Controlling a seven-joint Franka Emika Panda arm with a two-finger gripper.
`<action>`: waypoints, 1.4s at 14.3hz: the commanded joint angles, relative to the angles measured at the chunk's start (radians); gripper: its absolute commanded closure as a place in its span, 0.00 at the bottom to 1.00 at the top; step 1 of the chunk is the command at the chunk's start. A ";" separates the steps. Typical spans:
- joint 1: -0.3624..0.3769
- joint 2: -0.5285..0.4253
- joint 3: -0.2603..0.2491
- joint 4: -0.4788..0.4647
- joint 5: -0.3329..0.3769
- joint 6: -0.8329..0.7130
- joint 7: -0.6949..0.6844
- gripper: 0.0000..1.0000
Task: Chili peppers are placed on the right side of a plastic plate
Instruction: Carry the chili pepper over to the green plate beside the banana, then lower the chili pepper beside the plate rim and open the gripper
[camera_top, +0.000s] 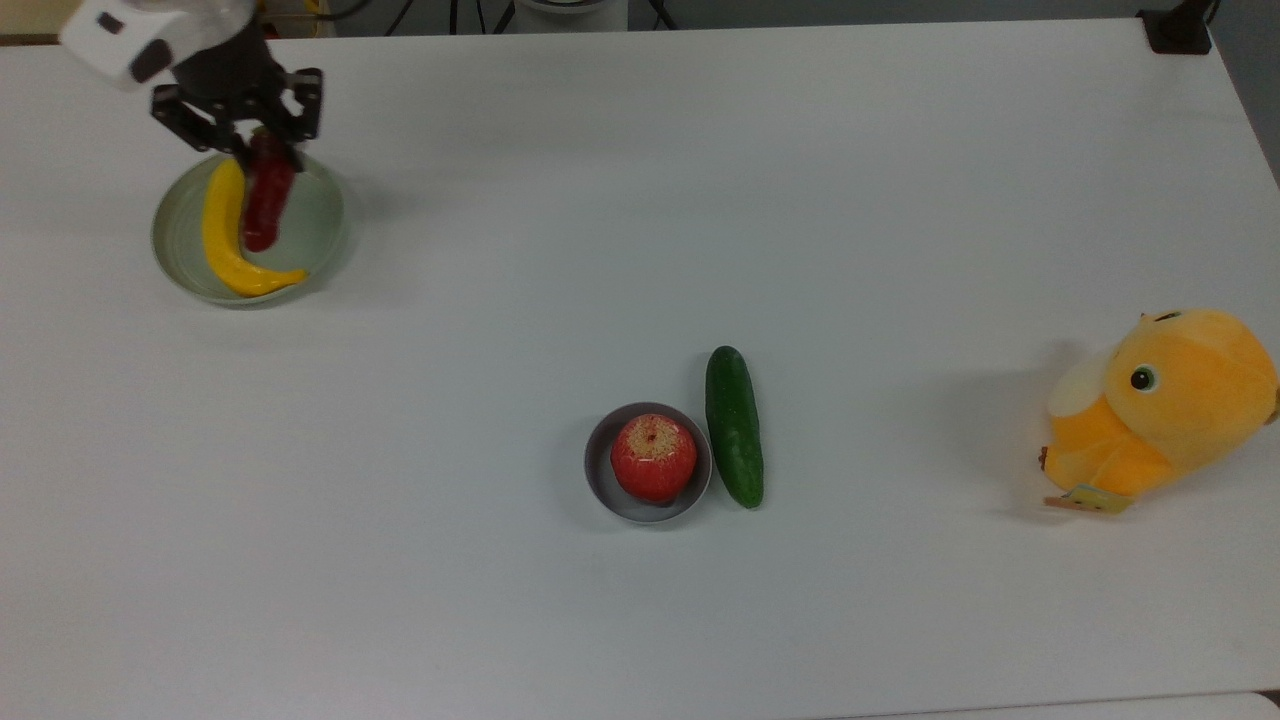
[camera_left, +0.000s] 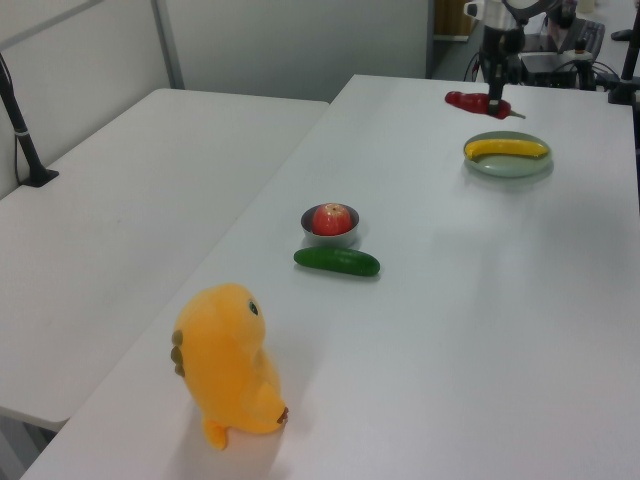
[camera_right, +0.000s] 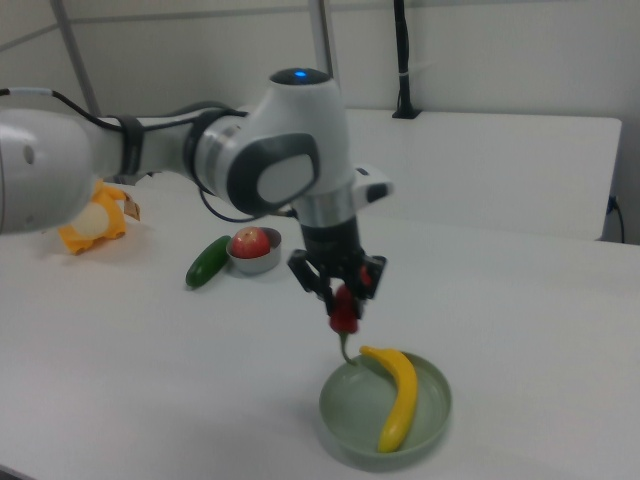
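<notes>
Your gripper is clamped on the chili pepper near its stem end, and the pepper hangs in the air, not yet set down. In the top view the pepper's body runs from the gripper toward the view's bottom, over the plastic plate. The right view shows it clear of the plate, with the green stem pointing down at the rim below the gripper. A yellow banana-like item lies on the plate just to the top view's left of the pepper.

So the pick looks done and the carry is still under way; lowering and release are left. The free space on the plate sits to the top view's right of the banana-like item.

Well away from the gripper, toward the top view's right: grey bowl with an apple, a cucumber just beside it, then the orange plush toy on the table.
</notes>
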 joint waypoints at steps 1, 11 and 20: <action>-0.062 0.069 -0.034 0.020 -0.009 0.106 -0.089 0.96; -0.186 0.284 -0.113 0.050 -0.007 0.338 -0.205 0.96; -0.185 0.305 -0.114 0.050 0.005 0.390 -0.196 0.00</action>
